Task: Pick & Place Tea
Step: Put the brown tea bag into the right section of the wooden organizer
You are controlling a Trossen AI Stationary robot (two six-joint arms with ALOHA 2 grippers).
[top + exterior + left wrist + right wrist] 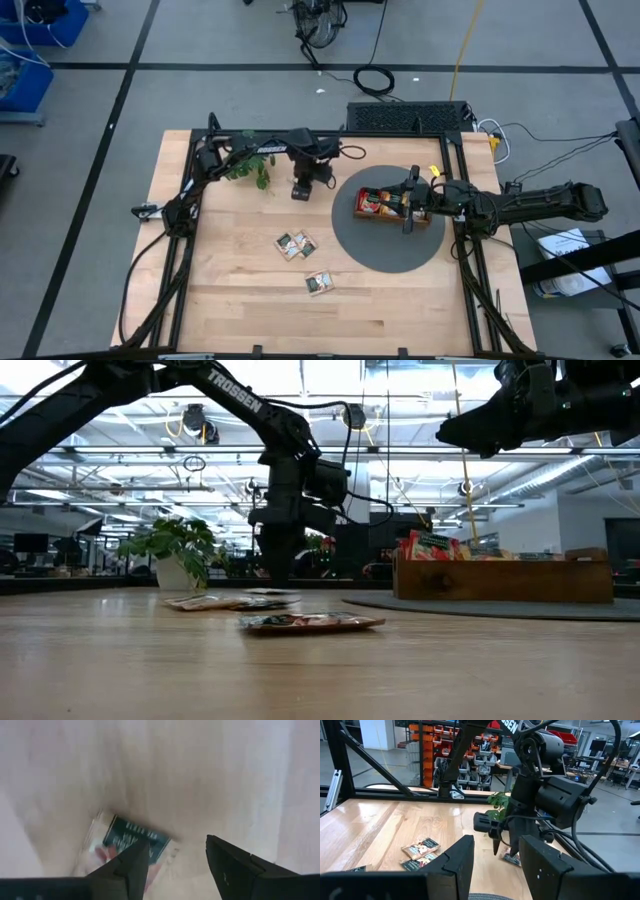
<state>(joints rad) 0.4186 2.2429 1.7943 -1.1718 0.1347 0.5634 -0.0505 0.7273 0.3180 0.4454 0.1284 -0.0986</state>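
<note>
My left gripper (177,841) points down, open, close over the far middle of the table (300,190). Under it a tea sachet (127,837) with a dark green label lies flat on the wood, partly behind one finger; it also shows in the right wrist view (512,859). More sachets lie flat nearer the middle (295,244) and toward the near edge (320,283). The brown wooden tray (425,222), on a round grey mat (350,235), has sachets standing in it (430,548). My right gripper (496,840) hangs level and open above the tray (408,208).
A small leafy plant in a white pot (180,555) stands at the far left, close to my left arm. Black frame rails (180,250) run along the table's left and right edges. Bare wood lies toward the near edge (300,320).
</note>
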